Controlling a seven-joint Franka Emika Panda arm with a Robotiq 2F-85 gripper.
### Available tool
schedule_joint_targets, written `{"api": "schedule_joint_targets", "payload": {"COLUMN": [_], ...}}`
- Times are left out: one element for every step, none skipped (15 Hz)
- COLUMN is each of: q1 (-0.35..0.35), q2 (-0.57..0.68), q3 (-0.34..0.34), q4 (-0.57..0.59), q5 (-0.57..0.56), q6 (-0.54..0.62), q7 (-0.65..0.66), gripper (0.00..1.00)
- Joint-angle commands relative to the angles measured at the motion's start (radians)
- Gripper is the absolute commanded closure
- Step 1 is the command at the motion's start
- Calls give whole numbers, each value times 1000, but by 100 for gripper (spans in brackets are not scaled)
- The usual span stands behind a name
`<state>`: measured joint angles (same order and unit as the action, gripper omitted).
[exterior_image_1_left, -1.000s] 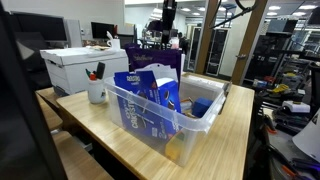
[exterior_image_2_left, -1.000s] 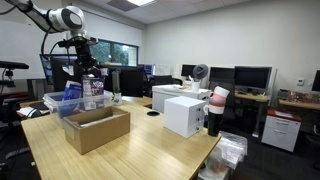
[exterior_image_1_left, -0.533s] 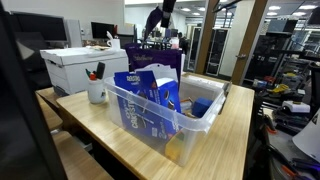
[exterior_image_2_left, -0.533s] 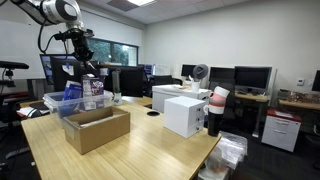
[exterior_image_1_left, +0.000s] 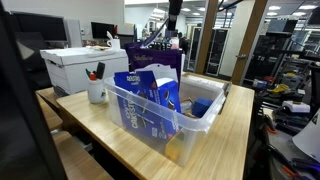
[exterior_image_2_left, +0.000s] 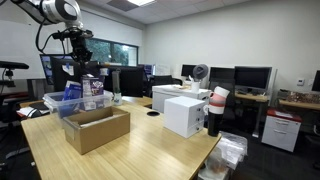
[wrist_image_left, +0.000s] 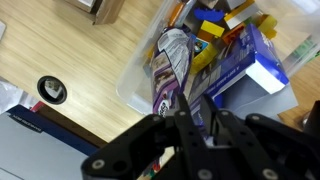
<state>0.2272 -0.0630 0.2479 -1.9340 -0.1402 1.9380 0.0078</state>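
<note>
My gripper (wrist_image_left: 193, 100) hangs high above a clear plastic bin (wrist_image_left: 132, 82) full of mixed things. A purple and silver snack bag (wrist_image_left: 172, 60) stands in the bin below it, clear of the two fingers, which stand close together with only a thin gap. Next to the bag in the bin lie a blue box (wrist_image_left: 245, 65) and several colourful toy bricks. In both exterior views the gripper (exterior_image_2_left: 82, 50) (exterior_image_1_left: 168, 20) is well above the bin (exterior_image_2_left: 55, 103) (exterior_image_1_left: 215, 115), at the end of the wooden table.
An open cardboard box (exterior_image_2_left: 97, 128) sits on the table beside the bin. A white box (exterior_image_2_left: 185, 115) (exterior_image_1_left: 75, 68), a mug with pens (exterior_image_1_left: 97, 92) and a black round disc (wrist_image_left: 50, 90) also stand on the table. Desks and monitors fill the room behind.
The gripper has risen a little, staying well above the bin, over the second; since half a second ago it has hardly shifted.
</note>
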Motion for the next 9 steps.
{"api": "schedule_joint_targets", "payload": {"q1": [4, 4, 4, 4, 4, 4, 4, 4, 3], "q2": [-1, -1, 0, -1, -1, -1, -1, -1, -1], "q3": [-2, -2, -2, -1, -1, -1, -2, -2, -3], "q4": [11, 11, 11, 9, 10, 10, 10, 10, 10], "q5": [20, 19, 18, 11, 11, 10, 11, 13, 15], "q6": [-33, -34, -35, -32, -32, -33, -34, -34, -36], "q7": [-32, -32, -31, -29, -28, -28, -28, -28, -28], "gripper": [51, 47, 41, 81, 77, 77, 82, 86, 93]}}
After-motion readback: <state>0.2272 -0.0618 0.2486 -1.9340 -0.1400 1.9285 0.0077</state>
